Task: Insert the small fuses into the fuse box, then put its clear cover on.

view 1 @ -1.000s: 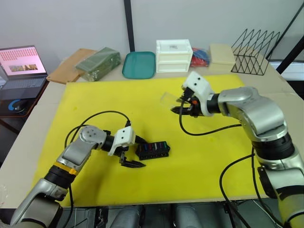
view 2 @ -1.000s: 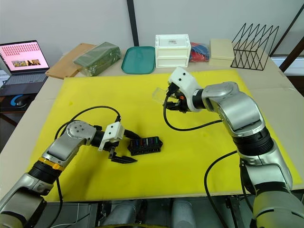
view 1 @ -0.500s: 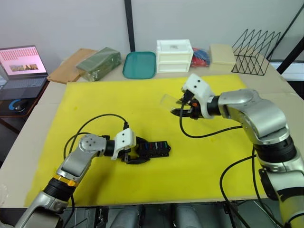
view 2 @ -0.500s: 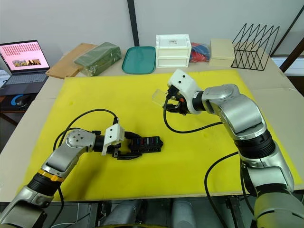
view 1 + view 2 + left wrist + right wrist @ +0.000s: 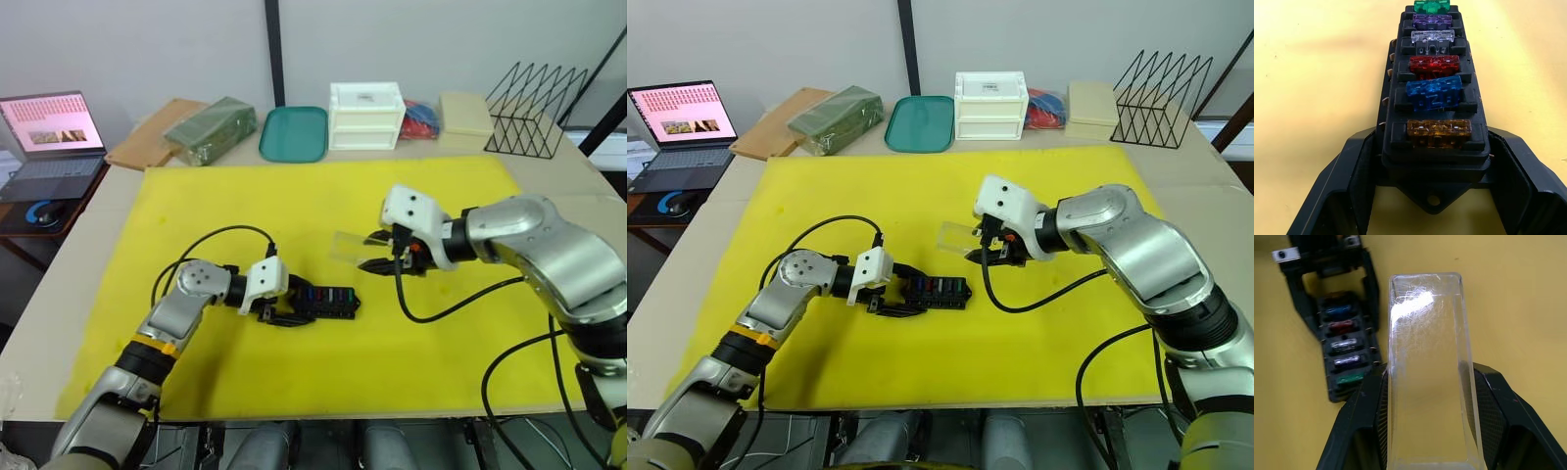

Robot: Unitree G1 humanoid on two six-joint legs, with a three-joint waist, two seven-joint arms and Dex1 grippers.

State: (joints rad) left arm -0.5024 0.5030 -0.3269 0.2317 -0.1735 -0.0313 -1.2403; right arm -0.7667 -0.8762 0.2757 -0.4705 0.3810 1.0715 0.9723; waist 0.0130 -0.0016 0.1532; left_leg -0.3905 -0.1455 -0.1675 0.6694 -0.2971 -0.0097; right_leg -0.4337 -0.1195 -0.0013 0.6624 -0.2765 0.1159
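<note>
The fuse box (image 5: 1434, 103) lies on the yellow mat (image 5: 196, 215), a little to the robot's left of the middle, and all six of its slots are already filled. In the left wrist view the small fuses (image 5: 1435, 68) sit in one row: tan nearest the gripper, then blue, red, a clear or pale one, purple and green at the far end. They look seated at about the same height, so I judge that the inserting part of the task is done.

The left gripper (image 5: 1430, 188) has its two black fingers on both sides of the near end of the box, closed against its walls, and holds the box steady on the mat.

The right gripper (image 5: 1425, 426) pinches the clear cover (image 5: 1426, 357) between its fingers; the cover sticks out in front of them. In the head views the cover (image 5: 350, 245) is in the air, near the box and a little beyond its right end, not yet touching it.

What is left is the last step: to bring the cover over the box, line up its long side with the row of fuses, and press it down until it sits. The cover seems not yet aligned with the box, so some turning is probably needed first.
</note>
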